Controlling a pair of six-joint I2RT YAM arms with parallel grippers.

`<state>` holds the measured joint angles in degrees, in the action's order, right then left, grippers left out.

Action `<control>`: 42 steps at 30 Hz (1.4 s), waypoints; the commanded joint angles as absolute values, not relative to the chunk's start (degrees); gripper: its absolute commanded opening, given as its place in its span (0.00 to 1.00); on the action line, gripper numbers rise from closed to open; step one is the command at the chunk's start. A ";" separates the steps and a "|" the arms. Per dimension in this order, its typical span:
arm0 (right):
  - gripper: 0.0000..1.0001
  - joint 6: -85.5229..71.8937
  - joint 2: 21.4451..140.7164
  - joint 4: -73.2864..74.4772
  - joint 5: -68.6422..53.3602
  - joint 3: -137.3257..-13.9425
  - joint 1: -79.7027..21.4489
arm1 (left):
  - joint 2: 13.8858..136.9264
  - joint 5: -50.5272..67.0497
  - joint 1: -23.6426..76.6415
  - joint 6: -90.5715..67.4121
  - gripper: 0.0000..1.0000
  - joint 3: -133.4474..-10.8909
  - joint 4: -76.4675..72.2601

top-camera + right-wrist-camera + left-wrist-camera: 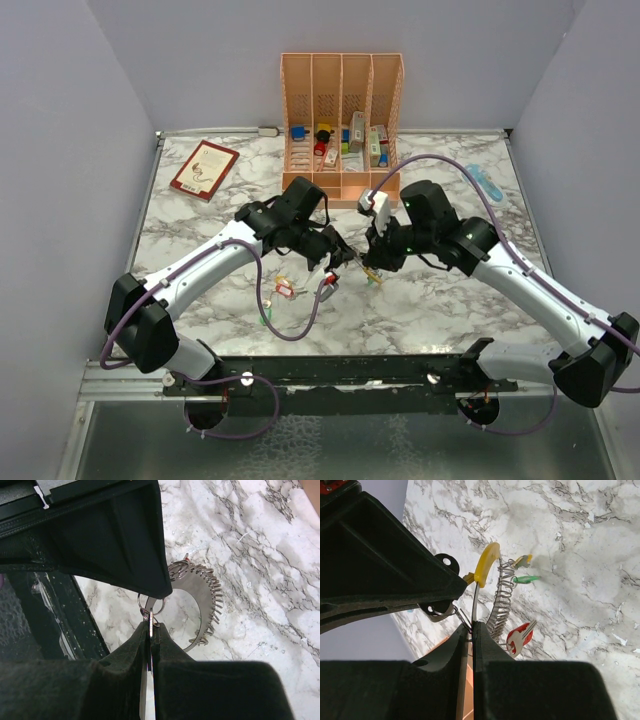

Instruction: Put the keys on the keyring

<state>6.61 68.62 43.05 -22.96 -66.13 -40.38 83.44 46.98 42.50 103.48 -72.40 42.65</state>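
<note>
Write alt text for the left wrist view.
The left tool, shut, pinches the yellow-gripped keyring by its band. Just behind it curves the keyring's toothed silvery side, with a red key near its lower end and a green key near its upper end, over a marble table.

Yellow-gripped keyring (486, 562) pinched edge-on, its silvery coils (501, 602) beside, red key (519, 637) near

lower arc of the keyring (497, 610) behind the left end effector (471, 626), far green key (526, 579) blurred
</note>
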 commanded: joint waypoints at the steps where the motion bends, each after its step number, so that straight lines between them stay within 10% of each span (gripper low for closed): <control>1: 0.02 10.42 65.73 32.79 -28.40 -66.08 -40.43 | 83.43 47.11 43.24 103.72 0.00 -72.85 45.76; 42: 0.02 -18.72 73.50 45.42 -11.11 -76.70 -40.43 | 79.72 21.62 45.87 89.46 0.00 -62.85 16.57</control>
<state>-12.05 74.96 46.92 -15.07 -73.23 -39.83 80.44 28.69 45.65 91.94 -64.62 20.01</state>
